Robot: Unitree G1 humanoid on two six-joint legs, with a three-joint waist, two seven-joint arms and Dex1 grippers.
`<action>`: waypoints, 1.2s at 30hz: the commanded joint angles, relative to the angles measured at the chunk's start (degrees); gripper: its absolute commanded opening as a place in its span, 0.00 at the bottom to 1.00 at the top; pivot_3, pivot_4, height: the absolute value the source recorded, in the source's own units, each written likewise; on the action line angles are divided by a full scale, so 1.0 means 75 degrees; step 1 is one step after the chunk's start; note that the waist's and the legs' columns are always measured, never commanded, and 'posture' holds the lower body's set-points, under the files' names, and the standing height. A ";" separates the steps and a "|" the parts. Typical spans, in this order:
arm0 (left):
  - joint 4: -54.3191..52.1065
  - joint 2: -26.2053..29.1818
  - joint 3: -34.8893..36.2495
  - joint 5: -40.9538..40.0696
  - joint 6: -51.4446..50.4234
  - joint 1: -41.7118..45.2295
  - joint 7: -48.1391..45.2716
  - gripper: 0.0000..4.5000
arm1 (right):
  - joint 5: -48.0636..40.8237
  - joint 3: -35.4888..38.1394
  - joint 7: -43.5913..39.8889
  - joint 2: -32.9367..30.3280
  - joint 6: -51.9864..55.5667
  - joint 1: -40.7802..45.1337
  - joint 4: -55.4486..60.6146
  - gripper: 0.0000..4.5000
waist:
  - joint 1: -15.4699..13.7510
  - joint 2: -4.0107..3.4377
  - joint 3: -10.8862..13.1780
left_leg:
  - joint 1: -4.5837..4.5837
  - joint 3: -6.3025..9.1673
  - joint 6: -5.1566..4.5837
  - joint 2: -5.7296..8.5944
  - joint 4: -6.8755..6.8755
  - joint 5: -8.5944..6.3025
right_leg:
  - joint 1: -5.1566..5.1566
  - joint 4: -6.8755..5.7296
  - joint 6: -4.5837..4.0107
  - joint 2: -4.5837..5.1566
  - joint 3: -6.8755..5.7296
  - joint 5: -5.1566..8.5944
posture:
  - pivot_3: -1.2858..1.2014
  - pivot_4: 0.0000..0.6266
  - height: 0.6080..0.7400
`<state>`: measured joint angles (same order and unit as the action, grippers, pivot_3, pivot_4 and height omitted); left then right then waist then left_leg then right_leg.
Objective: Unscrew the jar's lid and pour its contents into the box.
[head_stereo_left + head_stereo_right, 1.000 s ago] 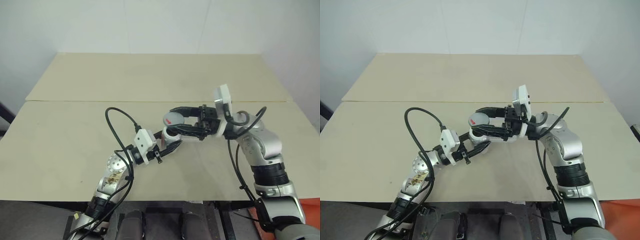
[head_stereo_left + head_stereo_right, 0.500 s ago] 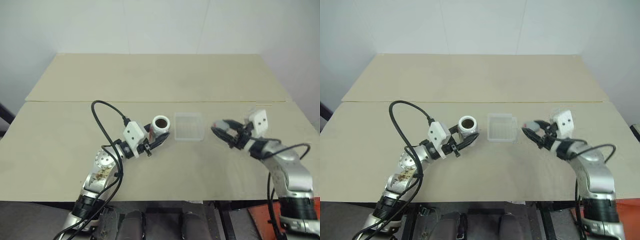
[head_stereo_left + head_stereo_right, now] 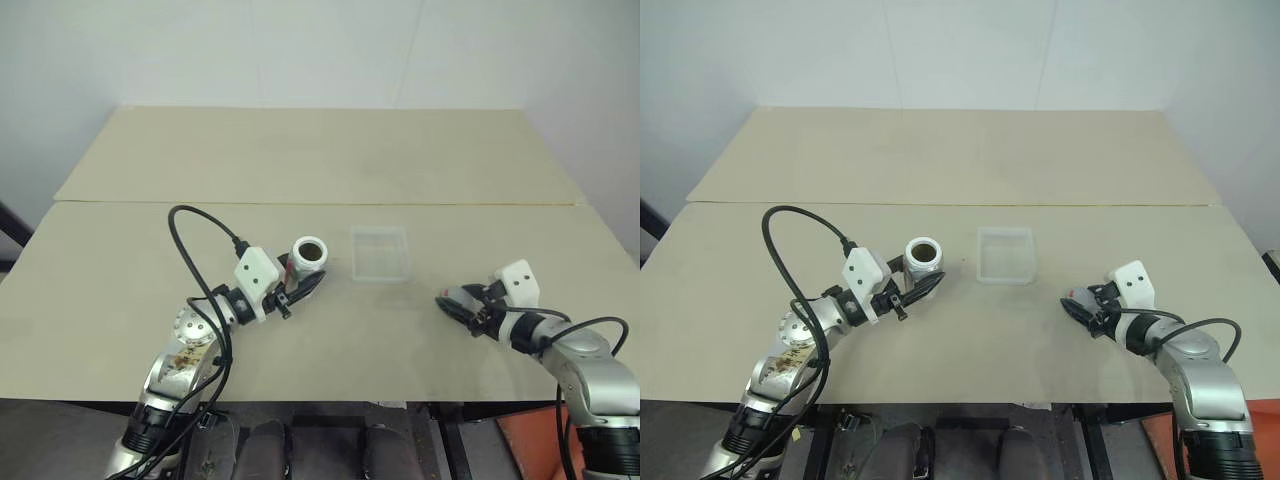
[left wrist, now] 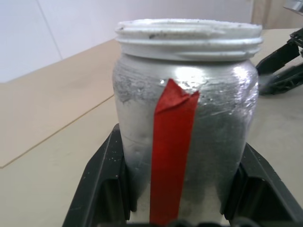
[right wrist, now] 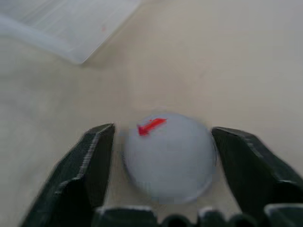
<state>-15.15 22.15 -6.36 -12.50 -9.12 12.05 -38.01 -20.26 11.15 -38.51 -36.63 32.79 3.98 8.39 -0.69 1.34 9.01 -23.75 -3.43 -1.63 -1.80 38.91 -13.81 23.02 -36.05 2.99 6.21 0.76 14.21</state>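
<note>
Grey lid (image 5: 166,158) between spread right end effector (image 3: 1081,308) fingers.

Open silvery jar (image 3: 309,256) with red stripe is held upright left of clear box (image 3: 381,252); grey lid (image 5: 168,156) lies flat.

Bright even light, soft shadows, blurred lid (image 5: 166,156)
</note>
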 commanded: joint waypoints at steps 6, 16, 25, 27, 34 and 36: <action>-0.0361 -0.0073 0.0032 -0.0076 -0.0090 0.0018 0.0128 0.43 | 0.0298 0.0059 -0.0182 -0.0615 -0.0392 -0.0212 0.0693 0.99 | 0.0005 0.0000 0.0000 | -0.0002 0.0001 -0.0001 0.0001 0.0000 0.0000 | 0.0003 0.0001 0.0001 0.0000 0.0001 0.0000 | 0.52 0.24 1.00; 0.0521 0.0021 -0.0221 0.0489 -0.0024 0.1337 0.0023 0.43 | 0.0202 0.0546 -0.0974 -0.1414 -0.1466 -0.0004 0.1253 0.99 | -0.0002 0.0001 0.0000 | -0.0001 0.0002 0.0000 0.0005 0.0005 0.0000 | -0.0004 0.0003 0.0004 -0.0001 0.0000 -0.0002 | 0.52 0.24 1.00; 0.4266 0.0105 -0.1492 0.2936 0.2385 0.4224 0.0375 0.43 | 0.0591 0.0242 -0.0591 -0.1157 -0.1605 -0.0072 0.1650 0.99 | -0.0015 0.0004 0.0002 | -0.0007 -0.0029 -0.0001 0.0013 0.0006 0.0000 | -0.0003 0.0009 0.0007 -0.0001 -0.0004 -0.0003 | 0.52 0.24 1.00; 0.5523 0.0080 -0.1959 0.3820 0.3379 0.5005 0.0917 0.43 | 0.0572 0.0368 -0.0491 -0.1103 -0.1550 -0.0234 0.1859 0.99 | -0.0049 0.0009 0.0005 | -0.0012 -0.0032 -0.0001 0.0016 0.0008 0.0001 | -0.0002 0.0011 0.0008 -0.0001 -0.0011 -0.0003 | 0.52 0.24 1.00; 0.9372 -0.0396 -0.3286 0.6177 0.5843 0.7293 0.3456 0.43 | 0.0312 0.0803 0.0052 -0.0772 -0.1035 -0.0526 0.2554 0.99 | -0.0053 0.0024 0.0014 | -0.0032 -0.0034 -0.0003 0.0018 0.0011 0.0000 | 0.0008 0.0018 0.0016 -0.0001 -0.0013 -0.0008 | 0.52 0.24 1.00; 1.0073 -0.0455 -0.3835 0.6971 0.6237 0.7815 0.4376 0.43 | 0.0302 0.0856 0.0157 -0.0723 -0.0961 -0.0619 0.2713 0.99 | -0.0051 0.0027 0.0015 | -0.0045 -0.0034 -0.0002 0.0018 0.0012 0.0000 | 0.0019 0.0018 0.0017 0.0000 -0.0015 -0.0008 | 0.52 0.24 1.00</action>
<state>57.89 18.84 -33.22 35.55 34.35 67.63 -11.28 -17.13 15.20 -38.34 -42.15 25.20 -0.55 26.03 -1.07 1.54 9.13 -24.14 -3.68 -1.64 -1.66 39.01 -13.82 23.18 -35.89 3.12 6.20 0.62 14.15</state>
